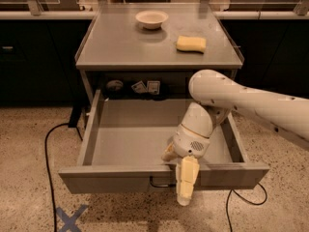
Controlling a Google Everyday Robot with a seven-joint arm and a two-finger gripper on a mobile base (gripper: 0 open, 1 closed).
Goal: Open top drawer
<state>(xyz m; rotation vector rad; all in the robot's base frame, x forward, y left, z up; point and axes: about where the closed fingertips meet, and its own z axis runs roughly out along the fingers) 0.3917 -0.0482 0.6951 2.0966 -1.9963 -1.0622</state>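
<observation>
camera view: top drawer [140, 146] sits far out of the cabinet, front panel toward 6 o'clock, side walls running back to 12. gripper [186, 185] hangs over the front lip just at 3 o'clock of the wire handle [161, 184], pointing down to 6. my read is it's there because the handle is the only pull point on a flat front. the gripper is open, not clamped on the handle. arm [251, 103] enters from 3 o'clock, wrist above the tray, which keeps the pull in line with the slides. bowl [151, 19] at 12 and sponge [191, 43] at 1 rest on the table top [120, 47], above the travel, so no interference. task looks near done.
</observation>
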